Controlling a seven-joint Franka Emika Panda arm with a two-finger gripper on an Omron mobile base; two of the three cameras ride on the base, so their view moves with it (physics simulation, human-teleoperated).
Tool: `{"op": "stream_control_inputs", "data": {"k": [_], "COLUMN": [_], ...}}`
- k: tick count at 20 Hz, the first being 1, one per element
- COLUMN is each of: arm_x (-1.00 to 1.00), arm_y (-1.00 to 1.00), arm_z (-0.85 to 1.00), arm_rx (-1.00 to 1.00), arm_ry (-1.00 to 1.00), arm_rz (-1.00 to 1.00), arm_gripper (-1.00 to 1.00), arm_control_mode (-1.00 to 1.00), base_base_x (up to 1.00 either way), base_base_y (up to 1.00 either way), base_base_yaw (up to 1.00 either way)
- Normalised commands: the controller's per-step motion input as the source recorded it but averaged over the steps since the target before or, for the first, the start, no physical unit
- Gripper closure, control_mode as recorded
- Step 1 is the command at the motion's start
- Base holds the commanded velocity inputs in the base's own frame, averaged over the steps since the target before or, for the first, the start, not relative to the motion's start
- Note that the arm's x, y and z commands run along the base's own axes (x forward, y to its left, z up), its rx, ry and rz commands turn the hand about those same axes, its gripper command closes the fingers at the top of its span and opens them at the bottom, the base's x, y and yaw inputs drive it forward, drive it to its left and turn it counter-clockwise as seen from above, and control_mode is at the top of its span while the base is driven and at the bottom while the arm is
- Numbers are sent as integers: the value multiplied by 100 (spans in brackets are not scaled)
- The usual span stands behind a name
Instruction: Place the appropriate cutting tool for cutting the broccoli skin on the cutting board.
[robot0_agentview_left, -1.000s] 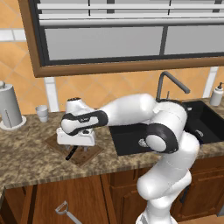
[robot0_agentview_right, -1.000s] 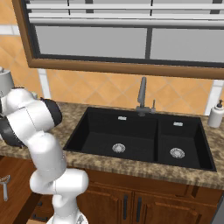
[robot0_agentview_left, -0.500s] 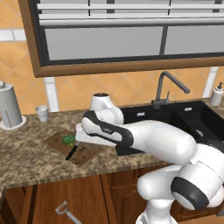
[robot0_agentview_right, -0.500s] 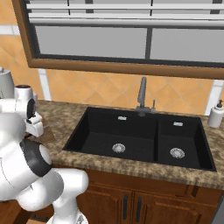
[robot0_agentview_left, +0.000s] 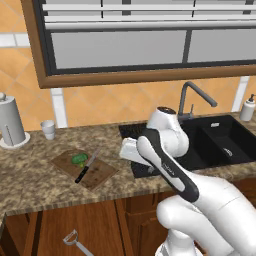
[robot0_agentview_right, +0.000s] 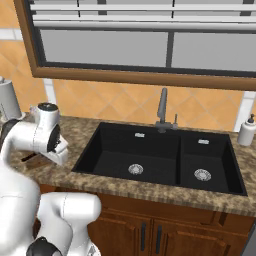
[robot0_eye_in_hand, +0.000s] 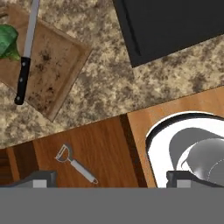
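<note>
a simulated kitchen counter of speckled brown stone, read from left to right. at the far left stands a grey paper towel roll on a round holder (robot0_agentview_left: 11, 122), then a small white cup (robot0_agentview_left: 48, 129) by the tiled wall. next comes the flat rectangular brown wooden cutting board (robot0_agentview_left: 102, 175), lying on the counter. on it rests the small bright green lumpy broccoli floret (robot0_agentview_left: 79, 159), and just beside the floret lies the slim kitchen knife with a black handle and narrow silver-grey blade (robot0_agentview_left: 87, 167). its long axis runs diagonally across the board, handle toward the counter's front edge, blade toward the wall. below, in the open wooden drawer, lies a grey loop-headed peeler (robot0_agentview_left: 73, 240). right of the board, the white arm's two-finger gripper (robot0_eye_in_hand: 111, 178) hovers over the counter edge near the black double sink (robot0_agentview_left: 215, 142), well apart from the knife, which lies off to its left. the fingertips (robot0_eye_in_hand: 41, 178) stand wide apart and hold nothing. judged from this, the knife's placement looks complete.
</note>
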Motion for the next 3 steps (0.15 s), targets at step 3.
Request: {"op": "stream_control_inputs", "data": {"k": [3], "arm_x": [-30], "arm_y": [-100], "arm_z": [38], "arm_rx": [16], "arm_ry": [-10], "arm_rz": [0], "arm_gripper": [-100], "arm_control_mode": [-100], "base_base_x": [0], "base_base_y": [0], "base_base_yaw": [0]}}
